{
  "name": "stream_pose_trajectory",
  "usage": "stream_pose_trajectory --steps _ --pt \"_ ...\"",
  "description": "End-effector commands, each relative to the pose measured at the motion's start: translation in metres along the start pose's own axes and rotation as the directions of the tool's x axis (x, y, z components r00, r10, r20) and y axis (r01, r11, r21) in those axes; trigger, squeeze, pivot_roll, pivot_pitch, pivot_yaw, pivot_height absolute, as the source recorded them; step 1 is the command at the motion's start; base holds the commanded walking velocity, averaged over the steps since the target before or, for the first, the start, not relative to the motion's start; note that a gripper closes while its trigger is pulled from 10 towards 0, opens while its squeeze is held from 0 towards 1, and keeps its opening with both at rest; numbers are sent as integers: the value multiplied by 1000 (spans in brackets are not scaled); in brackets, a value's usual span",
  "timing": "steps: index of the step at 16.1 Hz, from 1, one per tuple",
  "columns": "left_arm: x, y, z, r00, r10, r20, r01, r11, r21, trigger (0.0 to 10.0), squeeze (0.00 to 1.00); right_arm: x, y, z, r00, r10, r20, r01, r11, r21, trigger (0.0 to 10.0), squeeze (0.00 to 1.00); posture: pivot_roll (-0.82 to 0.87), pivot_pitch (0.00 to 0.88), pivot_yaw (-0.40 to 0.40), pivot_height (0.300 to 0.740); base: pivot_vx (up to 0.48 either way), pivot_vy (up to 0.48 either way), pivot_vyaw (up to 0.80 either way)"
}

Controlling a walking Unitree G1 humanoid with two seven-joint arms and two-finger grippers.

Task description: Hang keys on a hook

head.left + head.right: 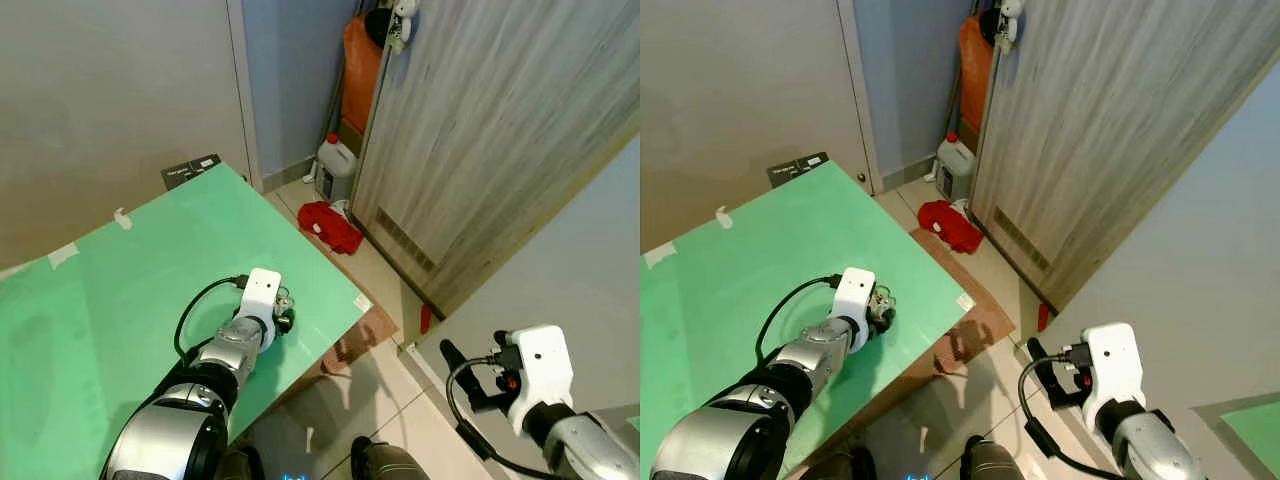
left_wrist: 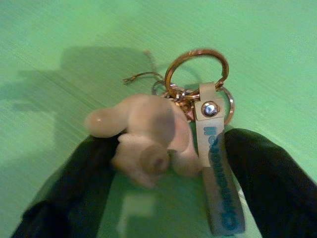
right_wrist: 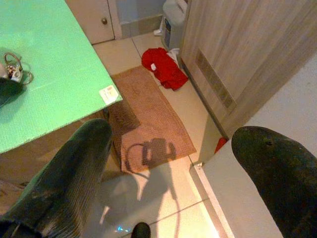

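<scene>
Left wrist view: keys [image 2: 198,106] between open left gripper [image 2: 163,183] fingers (figurine charm, strap).

Keys [image 2: 198,106] were found on the table [image 1: 120,300] near its right edge; a mat [image 3: 148,129] lay beside it, a jug [image 1: 337,168] beyond.

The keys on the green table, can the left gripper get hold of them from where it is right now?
Probably yes. The left gripper is already down on the green table with its open fingers on either side of the keys, nothing between.
</scene>
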State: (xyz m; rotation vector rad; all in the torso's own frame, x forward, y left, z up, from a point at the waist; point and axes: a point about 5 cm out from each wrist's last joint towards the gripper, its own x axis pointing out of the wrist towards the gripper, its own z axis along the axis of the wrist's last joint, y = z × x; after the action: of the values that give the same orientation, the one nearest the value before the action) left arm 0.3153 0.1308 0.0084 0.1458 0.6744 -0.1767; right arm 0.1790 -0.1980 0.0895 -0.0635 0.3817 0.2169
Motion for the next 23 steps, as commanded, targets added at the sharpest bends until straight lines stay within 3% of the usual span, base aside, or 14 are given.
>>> stream_pose_trajectory --steps 1,4,6,8,10,14,16,17,18,19,23 --pt "-1 3 -11 999 32 -18 -32 999 -4 0 0 2 0 -4 1000 -7 -12 7 1000 4 10000 0 -330 161 -21 740 0 0 0" --pt "-2 9 9 992 53 118 -54 999 7 0 0 20 4 0 1000 8 18 -8 1000 13 10000 0 -285 118 -13 740 0 0 0" --pt "-3 12 22 977 56 204 -48 998 -44 0 0 39 7 6 999 26 48 -27 1000 15 10000 0 -245 75 -6 740 0 0 0" --pt "-5 11 37 960 46 275 -37 999 -38 0 0 66 11 18 994 44 101 -47 999 25 10000 0 -160 0 0 740 0 0 0" --pt "-8 11 51 934 28 355 -19 999 -30 0 0 84 16 26 989 66 131 -70 997 28 10000 0 -113 0 -2 740 0 0 0" --pt "-22 15 91 838 -16 546 0 1000 29 0 0 121 33 50 970 122 211 -132 991 34 10000 0 6 0 -12 740 0 0 0" --pt "-25 18 97 831 -46 555 0 997 82 0 0 131 38 54 964 138 226 -149 988 32 10000 0 27 0 -18 740 0 0 0" --pt "-23 21 89 852 -38 522 -33 992 126 6549 0 134 40 55 962 147 232 -157 987 28 10000 0 35 0 -24 740 0 0 0" --pt "-21 23 84 865 -32 501 -44 989 140 10000 0 136 41 54 960 151 234 -161 987 24 10000 0 35 0 -28 740 0 0 0" --pt "-21 23 82 866 -39 499 -39 989 146 10000 1000 137 41 52 959 154 236 -163 986 20 10000 0 29 0 -29 740 0 0 0" --pt "-17 20 76 886 -47 461 -46 981 188 10000 1000 134 34 46 960 143 239 -152 988 17 10000 0 -5 0 -14 740 0 0 0"
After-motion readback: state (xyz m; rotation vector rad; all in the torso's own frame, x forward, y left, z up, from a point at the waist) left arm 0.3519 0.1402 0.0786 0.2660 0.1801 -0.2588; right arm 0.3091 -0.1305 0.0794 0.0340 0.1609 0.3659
